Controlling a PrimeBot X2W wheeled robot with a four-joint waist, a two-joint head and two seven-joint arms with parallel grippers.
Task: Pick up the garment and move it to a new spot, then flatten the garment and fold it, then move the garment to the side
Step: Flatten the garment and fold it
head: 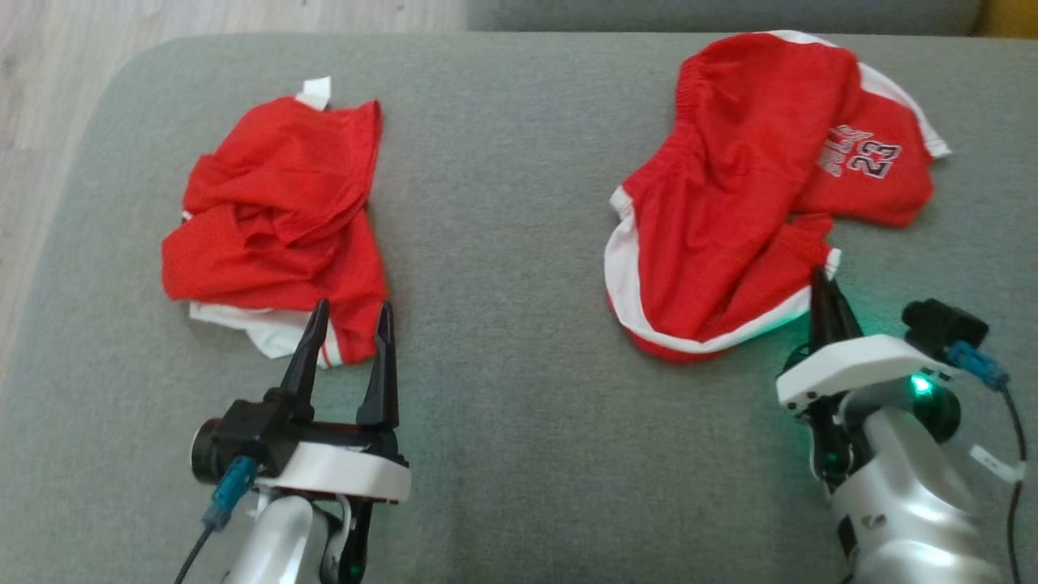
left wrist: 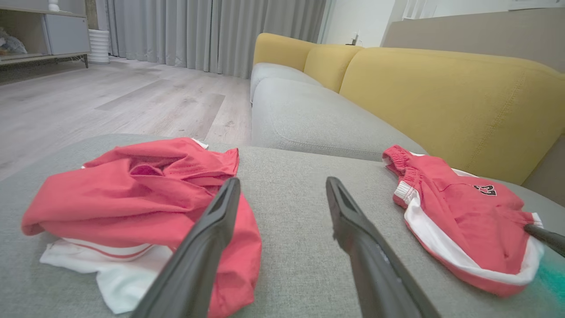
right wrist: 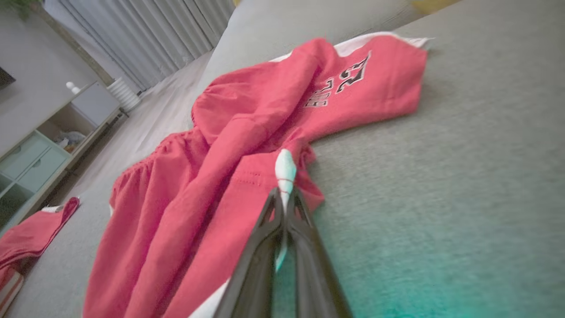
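The garment (head: 722, 203), red shorts with white trim and a "23" print, lies crumpled at the right of the grey cushion (head: 503, 243). It also shows in the left wrist view (left wrist: 463, 212) and the right wrist view (right wrist: 247, 145). My right gripper (head: 823, 280) is at its near edge, shut on a white-trimmed hem corner (right wrist: 286, 168) that sticks up between the fingertips (right wrist: 286, 194). My left gripper (head: 353, 307) stands open at the cushion's left with nothing between its fingers (left wrist: 282, 181).
A second red and white garment (head: 276, 219) lies bunched at the left, its near edge under my left fingertips. A yellow backrest (left wrist: 441, 97) rises behind the cushion. Wooden floor (left wrist: 110, 97) and a cabinet (right wrist: 44, 141) lie beyond the left edge.
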